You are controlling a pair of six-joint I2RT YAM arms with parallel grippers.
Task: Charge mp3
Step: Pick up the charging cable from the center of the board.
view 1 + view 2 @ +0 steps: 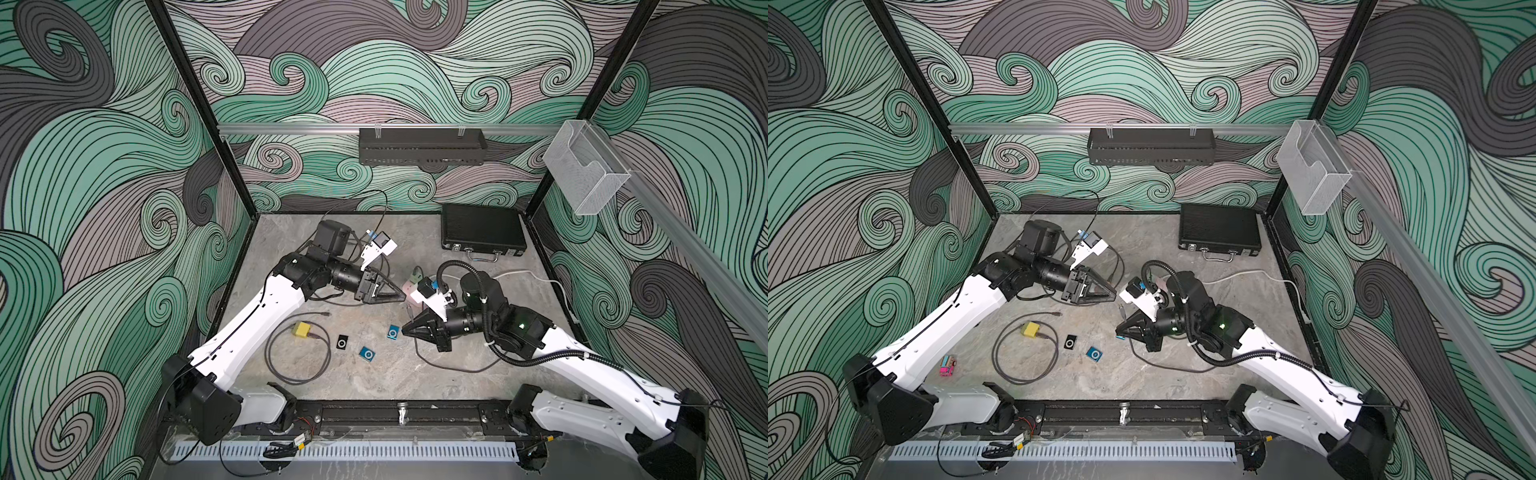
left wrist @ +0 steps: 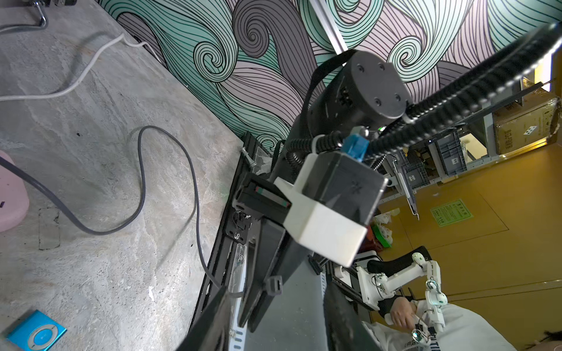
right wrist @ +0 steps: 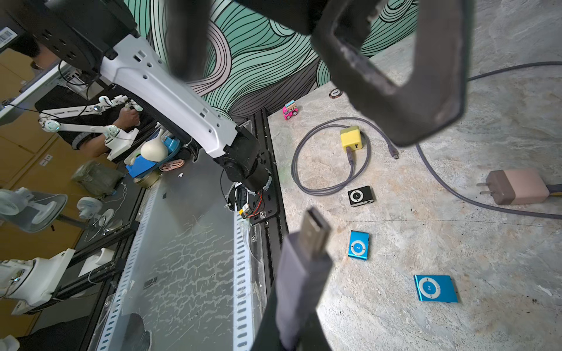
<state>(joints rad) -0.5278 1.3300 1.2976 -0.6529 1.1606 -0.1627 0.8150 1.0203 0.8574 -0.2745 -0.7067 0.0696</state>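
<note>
Three mp3 players lie on the grey table: a black one [image 1: 342,343] [image 3: 360,196], a blue one [image 1: 367,354] [image 3: 359,245] and another blue one [image 1: 393,332] [image 3: 435,288] by the right gripper's tip. My right gripper [image 1: 408,329] [image 3: 299,304] is shut on a grey USB plug [image 3: 313,231] [image 2: 275,285], whose metal end sticks out past the jaws. A grey cable [image 2: 170,170] trails from it over the table. My left gripper [image 1: 398,295] [image 2: 276,328] hovers just behind it, open and holding nothing. A pink charger [image 3: 517,187] lies beside both grippers.
A yellow charger [image 1: 302,329] with a coiled grey cable [image 1: 291,374] lies front left. A black case [image 1: 482,232] stands at the back right, with a white cord [image 1: 519,273] nearby. A pink toy car [image 1: 947,365] sits at the left edge.
</note>
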